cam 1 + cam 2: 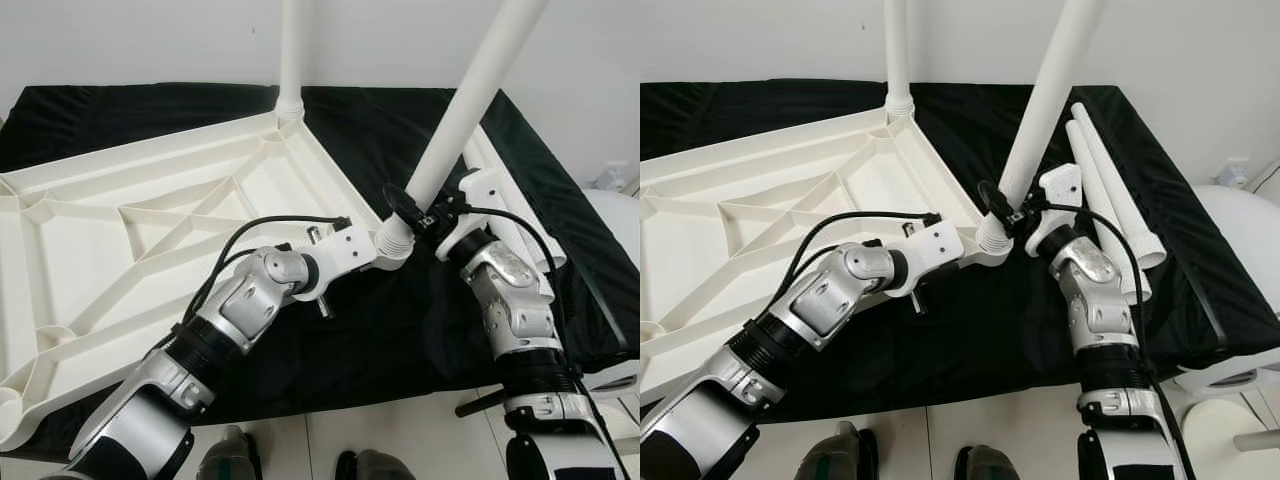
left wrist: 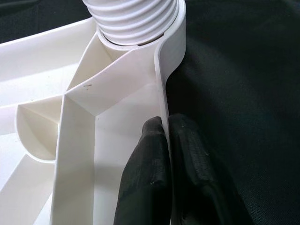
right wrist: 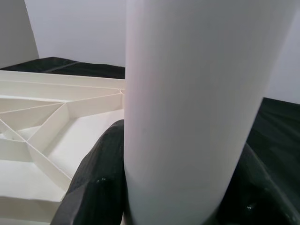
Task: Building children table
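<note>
At the near corner socket of the upturned tabletop (image 1: 150, 215): my right gripper (image 1: 425, 215) clamped on leg (image 1: 470, 100), axis tilted off vertical. Left gripper (image 2: 164, 154) pinches the tabletop rim just beside the socket. Leg must go upright before threading.

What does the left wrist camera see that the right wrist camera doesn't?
Left wrist view: the left gripper, jaws pinched on the table top's rim, just below the threaded end of a leg seated in the corner socket. Right wrist view: the right gripper, jaws closed around that leg's smooth shaft, with the wall behind. Both show the white ribbed table top and the black cloth.
</note>
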You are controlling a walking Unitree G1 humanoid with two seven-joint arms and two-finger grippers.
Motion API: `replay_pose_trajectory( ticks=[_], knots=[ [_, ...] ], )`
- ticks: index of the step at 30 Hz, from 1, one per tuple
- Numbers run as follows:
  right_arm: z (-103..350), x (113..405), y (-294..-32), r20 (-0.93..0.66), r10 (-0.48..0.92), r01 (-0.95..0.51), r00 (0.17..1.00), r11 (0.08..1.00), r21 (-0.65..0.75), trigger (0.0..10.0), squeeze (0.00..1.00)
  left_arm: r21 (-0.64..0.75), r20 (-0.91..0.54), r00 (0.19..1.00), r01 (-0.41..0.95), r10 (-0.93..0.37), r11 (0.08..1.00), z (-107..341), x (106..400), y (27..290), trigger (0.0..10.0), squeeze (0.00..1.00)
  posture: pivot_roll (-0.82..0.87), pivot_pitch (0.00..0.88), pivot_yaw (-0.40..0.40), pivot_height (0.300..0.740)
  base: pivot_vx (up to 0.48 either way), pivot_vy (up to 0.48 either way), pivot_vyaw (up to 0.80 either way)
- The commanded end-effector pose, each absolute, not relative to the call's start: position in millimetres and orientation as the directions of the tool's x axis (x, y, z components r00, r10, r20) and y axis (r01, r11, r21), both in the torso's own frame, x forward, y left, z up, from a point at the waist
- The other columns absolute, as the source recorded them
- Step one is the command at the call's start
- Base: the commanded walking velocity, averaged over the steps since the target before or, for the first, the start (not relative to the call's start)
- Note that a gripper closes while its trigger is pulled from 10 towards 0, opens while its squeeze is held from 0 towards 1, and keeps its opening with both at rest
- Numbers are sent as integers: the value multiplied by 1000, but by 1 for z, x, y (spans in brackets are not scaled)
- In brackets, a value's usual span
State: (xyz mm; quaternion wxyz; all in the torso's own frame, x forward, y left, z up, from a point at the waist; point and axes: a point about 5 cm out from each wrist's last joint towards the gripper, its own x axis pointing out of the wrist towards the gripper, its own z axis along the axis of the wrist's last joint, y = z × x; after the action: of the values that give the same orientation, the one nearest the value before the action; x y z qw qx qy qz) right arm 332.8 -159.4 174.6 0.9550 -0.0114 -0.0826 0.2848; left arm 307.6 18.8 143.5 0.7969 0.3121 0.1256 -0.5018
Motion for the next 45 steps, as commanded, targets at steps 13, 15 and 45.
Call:
replay_pose_trajectory(
  ticks=[13, 15, 45],
  knots=[
    [135, 326, -151, -13, 559, -559, 829, 829, -13, 10000, 0, 381, -555, 457, 882, -695, 276, 134, 304, 19, 10000, 0, -23, 85, -21, 740, 0, 0, 0],
    [134, 326, -151, -14, 553, -553, 833, 833, -10, 10000, 0, 380, -555, 456, 883, -696, 275, 134, 303, 19, 10000, 0, -24, 89, -19, 740, 0, 0, 0],
    [145, 320, -127, 81, 466, -467, 881, 884, -9, 10000, 0, 372, -556, 459, 883, -693, 286, 135, 302, 20, 10000, 0, -16, 106, -29, 740, 0, 0, 0]
  ],
)
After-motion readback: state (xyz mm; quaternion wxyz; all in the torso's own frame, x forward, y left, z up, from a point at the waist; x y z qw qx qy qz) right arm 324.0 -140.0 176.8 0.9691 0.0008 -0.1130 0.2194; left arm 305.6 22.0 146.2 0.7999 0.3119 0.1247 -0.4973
